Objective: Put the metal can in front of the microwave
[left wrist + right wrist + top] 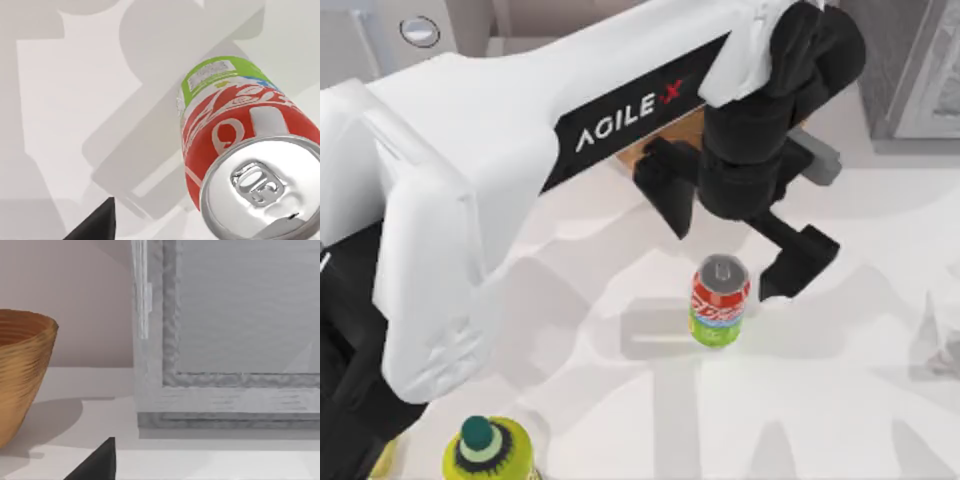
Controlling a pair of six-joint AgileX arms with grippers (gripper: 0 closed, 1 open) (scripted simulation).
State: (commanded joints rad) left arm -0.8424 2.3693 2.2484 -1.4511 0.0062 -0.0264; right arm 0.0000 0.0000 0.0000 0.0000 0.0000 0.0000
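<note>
Hovering above the upright can (719,301) near mid-table, the left gripper (735,247) holds its fingers spread wide and empty; it should shift sideways as it lowers so they straddle the can evenly before closing.

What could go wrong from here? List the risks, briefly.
1. The metal can stands off-centre under the open left gripper, close to one finger. Closing now may tip or push it.
2. The wooden bowl lies under the left arm, toward the microwave. A low carry could clip it.
3. The right gripper, parked by the grey appliance, poses little risk.
</note>
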